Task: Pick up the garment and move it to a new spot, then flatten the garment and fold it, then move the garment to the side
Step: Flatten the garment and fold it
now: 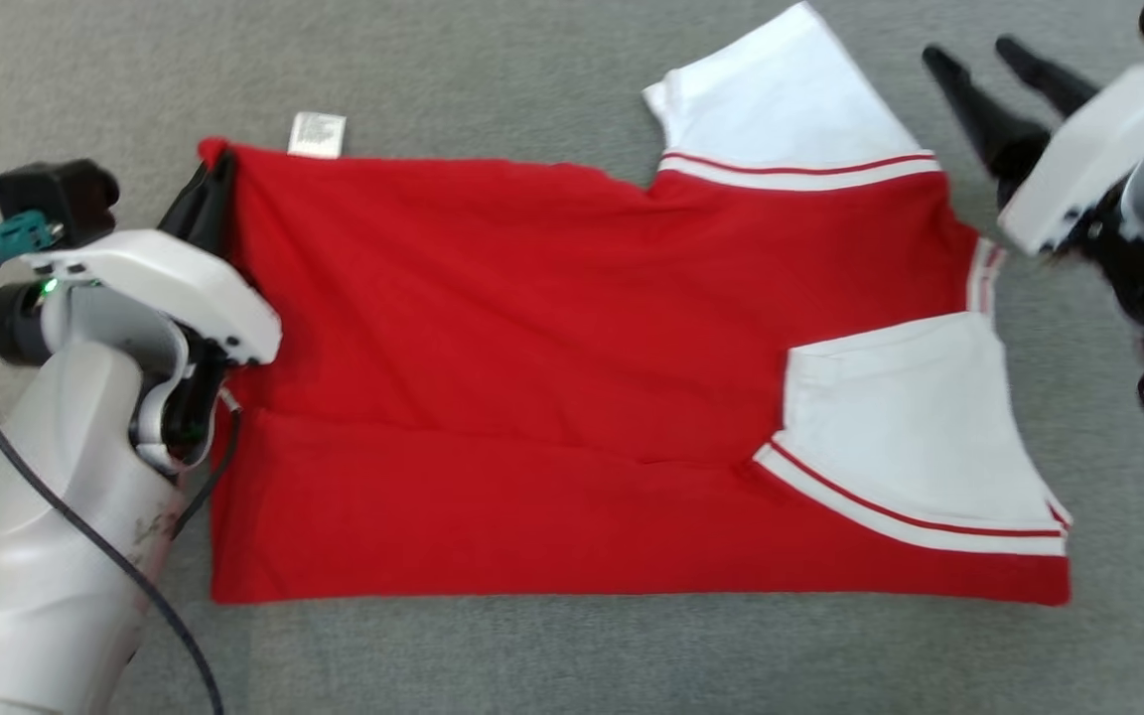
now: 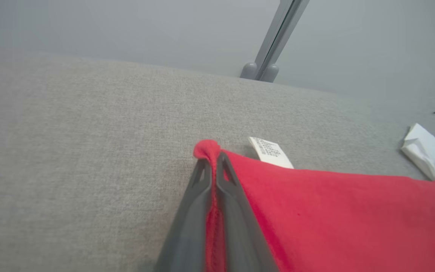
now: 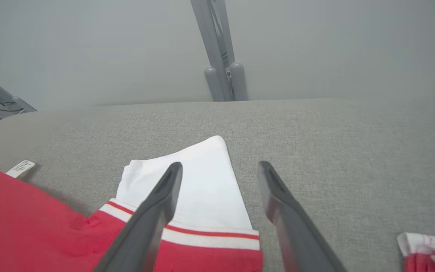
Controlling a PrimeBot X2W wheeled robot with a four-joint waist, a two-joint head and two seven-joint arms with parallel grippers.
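We look down on a grey woven-cloth surface [image 1: 493, 70], and on it a red garment [image 1: 512, 357] lies spread flat across the middle, hem toward nine o'clock. A small white label [image 1: 317, 134] pokes out onto the grey at eleven o'clock. One white sleeve [image 1: 781, 99] reaches toward one o'clock, while the other sleeve [image 1: 915, 437] lies folded over the red body at four o'clock.
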